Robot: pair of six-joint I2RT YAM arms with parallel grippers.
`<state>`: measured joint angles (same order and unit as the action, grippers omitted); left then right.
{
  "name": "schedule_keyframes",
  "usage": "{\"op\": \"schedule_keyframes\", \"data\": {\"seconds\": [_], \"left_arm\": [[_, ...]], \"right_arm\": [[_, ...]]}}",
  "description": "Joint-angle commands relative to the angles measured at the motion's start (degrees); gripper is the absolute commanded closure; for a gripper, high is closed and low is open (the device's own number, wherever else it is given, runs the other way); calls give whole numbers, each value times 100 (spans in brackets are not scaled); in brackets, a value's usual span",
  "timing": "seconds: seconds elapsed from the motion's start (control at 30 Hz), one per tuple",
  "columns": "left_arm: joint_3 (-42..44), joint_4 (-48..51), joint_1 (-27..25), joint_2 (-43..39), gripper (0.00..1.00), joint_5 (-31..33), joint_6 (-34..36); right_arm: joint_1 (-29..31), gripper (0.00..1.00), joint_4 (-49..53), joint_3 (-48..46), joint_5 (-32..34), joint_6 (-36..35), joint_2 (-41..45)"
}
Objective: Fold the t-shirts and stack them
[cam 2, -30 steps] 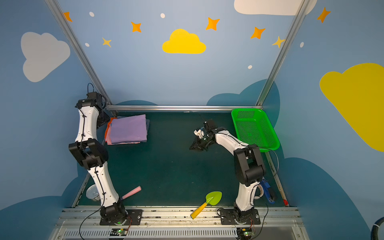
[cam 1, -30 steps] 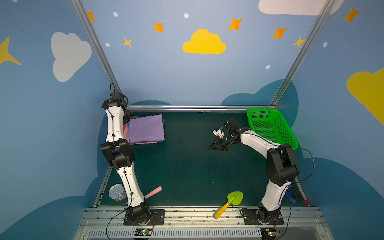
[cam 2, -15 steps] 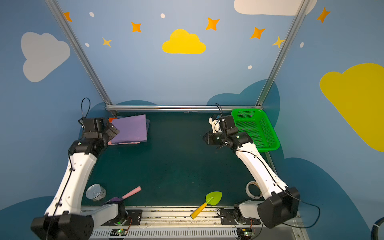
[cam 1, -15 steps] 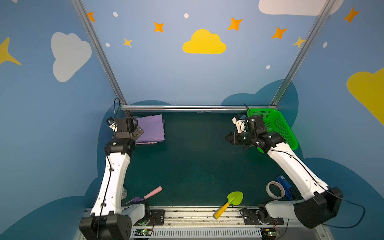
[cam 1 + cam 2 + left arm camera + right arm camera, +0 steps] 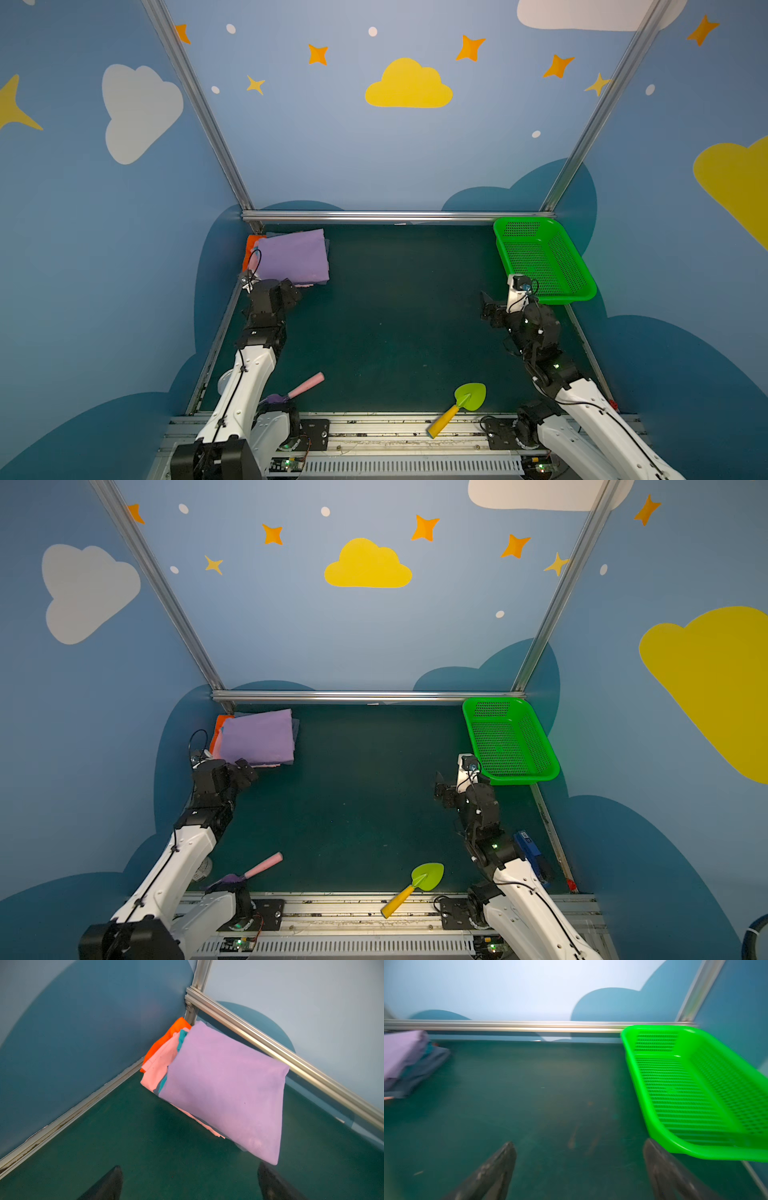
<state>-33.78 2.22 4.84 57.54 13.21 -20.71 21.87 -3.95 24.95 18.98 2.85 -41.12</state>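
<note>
T-shirts (image 5: 291, 257): a stack of folded soft cloth tees lying on the table in the far left corner, against the metal frame rails; seen in both top views (image 5: 257, 737).
Top of stack: a lavender tee (image 5: 224, 1093), folded to a rectangle, its upper face plain cloth.
Layers beneath: an orange tee (image 5: 166, 1041) peeks out nearest the corner post, a pale pink tee (image 5: 160, 1064) lies over it, and a sliver of teal tee (image 5: 182, 1039) shows beside the lavender edge. A grey-blue tee (image 5: 425, 1068) shows low in the pile, blurred in the right wrist view.
Left pincer (image 5: 189, 1167): jaws spread wide with nothing between them, just beside the stack's near edge, apart from the cloth.
Right pincer (image 5: 579, 1144): jaws spread wide and holding nothing, above the bare table beside the basket's near corner.
Basket: a bright green perforated plastic basket (image 5: 552, 300) in the far right corner.
Table (image 5: 395, 324): a dark green mat.
Near edge: a toy trowel with a lime-green blade and yellow handle (image 5: 461, 405), and a purple scoop with a pink handle (image 5: 299, 388).
</note>
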Motion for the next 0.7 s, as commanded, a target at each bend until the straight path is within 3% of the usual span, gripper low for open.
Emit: {"op": "schedule_keyframes", "data": {"seconds": [0.0, 0.13, 0.3, 0.37, 0.47, 0.67], "left_arm": [[382, -695, -11, 114, 0, -209, 303], [998, -1495, -22, 316, 0, 75, 335], [1296, -2284, -16, 897, 0, 306, 625], [1118, -2241, -18, 1160, 0, 501, 584], [922, -2540, -17, 1557, 0, 256, 781], [268, -2635, 6, 2447, 0, -224, 990]], "right_arm": [[-139, 4, -426, -11, 899, -374, -444], [-244, 4, -86, 112, 963, 2, -1257], [-372, 4, -577, 67, 1129, 231, -2094], [-424, 4, -328, 193, 1287, 349, -2512], [-481, 4, 62, 622, 1462, 619, -3169], [-552, 4, 565, 1826, 1536, 123, -4503]]}}
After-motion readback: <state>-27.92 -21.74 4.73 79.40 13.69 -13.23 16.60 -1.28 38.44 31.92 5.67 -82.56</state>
